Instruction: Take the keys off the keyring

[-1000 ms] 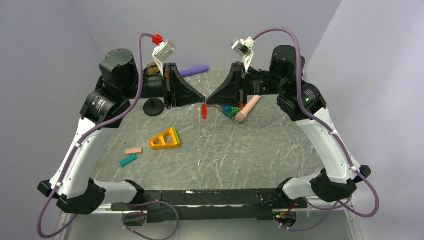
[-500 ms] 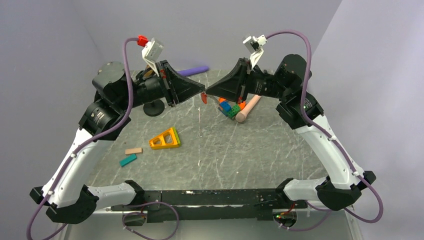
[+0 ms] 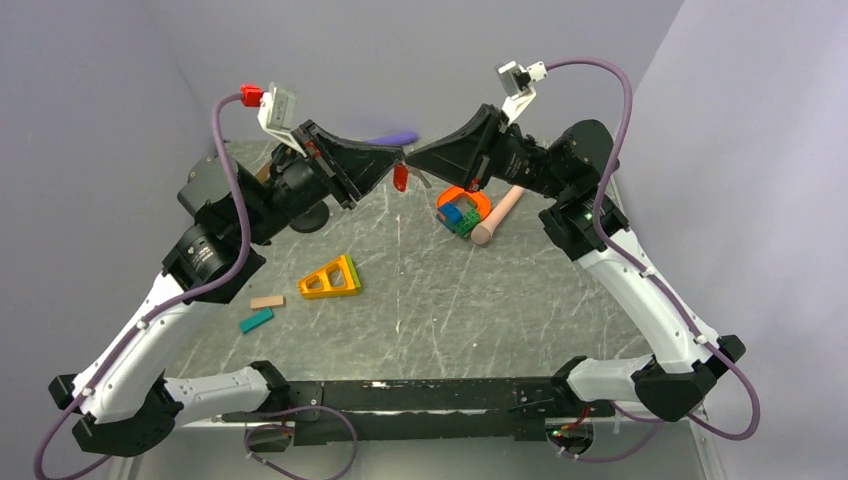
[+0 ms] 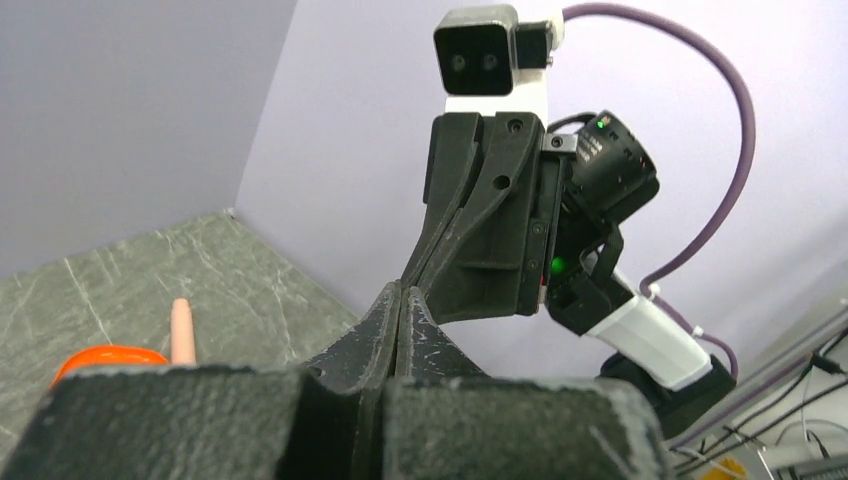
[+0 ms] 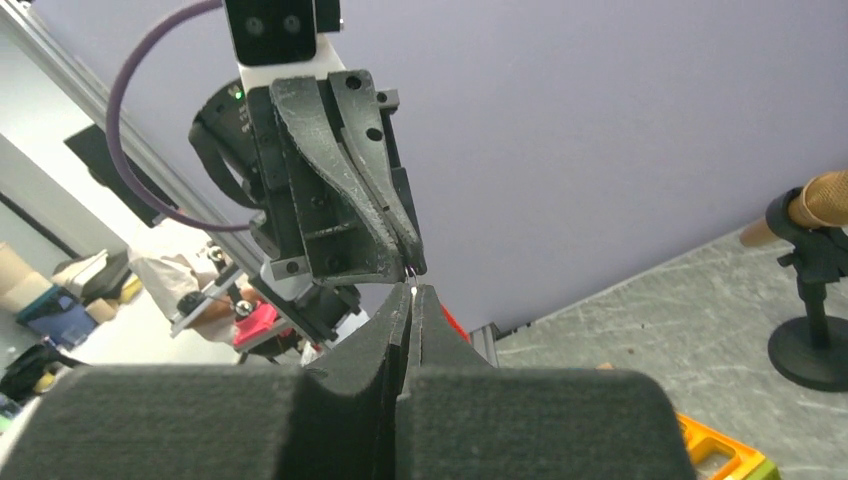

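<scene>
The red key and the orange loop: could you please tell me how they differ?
The red key is far smaller than the orange loop. The key hangs in the air under the left gripper and right gripper, whose tips meet; the loop lies on the table. The loop carries blue and green blocks; the key is plain. Both are warm-coloured.

The left gripper (image 3: 397, 161) and right gripper (image 3: 415, 161) stood tip to tip above the far middle of the worktop (image 3: 560, 320), the keys (image 3: 400, 179) hanging just beneath. A loop with blocks (image 3: 462, 210) lay to their right, beside a cylinder (image 3: 497, 217); a triangular block (image 3: 331, 278) sat nearer the left edge.
</scene>
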### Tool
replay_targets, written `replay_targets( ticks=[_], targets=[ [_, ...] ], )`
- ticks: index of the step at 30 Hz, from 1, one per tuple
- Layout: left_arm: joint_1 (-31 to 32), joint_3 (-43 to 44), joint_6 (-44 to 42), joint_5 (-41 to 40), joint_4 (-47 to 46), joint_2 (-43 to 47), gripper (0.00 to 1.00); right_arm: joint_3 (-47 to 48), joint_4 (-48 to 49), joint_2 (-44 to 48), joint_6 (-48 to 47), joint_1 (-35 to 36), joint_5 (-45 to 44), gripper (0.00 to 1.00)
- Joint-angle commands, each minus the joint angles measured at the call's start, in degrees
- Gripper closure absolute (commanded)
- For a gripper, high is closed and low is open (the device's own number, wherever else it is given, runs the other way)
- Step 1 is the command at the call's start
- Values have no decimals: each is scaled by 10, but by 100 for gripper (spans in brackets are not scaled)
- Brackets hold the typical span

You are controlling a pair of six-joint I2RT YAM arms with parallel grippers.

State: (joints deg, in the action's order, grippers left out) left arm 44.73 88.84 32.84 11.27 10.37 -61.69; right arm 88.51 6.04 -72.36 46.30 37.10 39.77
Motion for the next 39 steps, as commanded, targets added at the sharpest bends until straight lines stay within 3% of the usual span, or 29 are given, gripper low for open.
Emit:
replay_targets(
  ticks=[1,13,19,21,26,28,34,39],
  targets=[
    [44,-10,16,-35,-24,-6,100,4,107,-13,49,5,-43,100],
    [130,-38,-4,-192,-55,9,100,-5,156,-20,91,5,-65,100],
    [145,-45,-13,-212,-70,4,100,-11,165,-21,99,5,-67,100],
    [145,-40,-17,-206,-65,3,88,-15,162,-18,98,5,-63,100],
    [146,-8,-40,-163,-30,-9,40,-34,141,2,80,5,-73,100],
    [146,-1,-47,-158,-12,-5,31,-34,127,8,70,5,-74,100],
    [144,78,-115,-122,90,-4,31,-7,15,28,-18,4,-65,100],
    [113,165,-170,-70,208,-15,32,51,-140,25,-117,3,-28,100]
  ],
)
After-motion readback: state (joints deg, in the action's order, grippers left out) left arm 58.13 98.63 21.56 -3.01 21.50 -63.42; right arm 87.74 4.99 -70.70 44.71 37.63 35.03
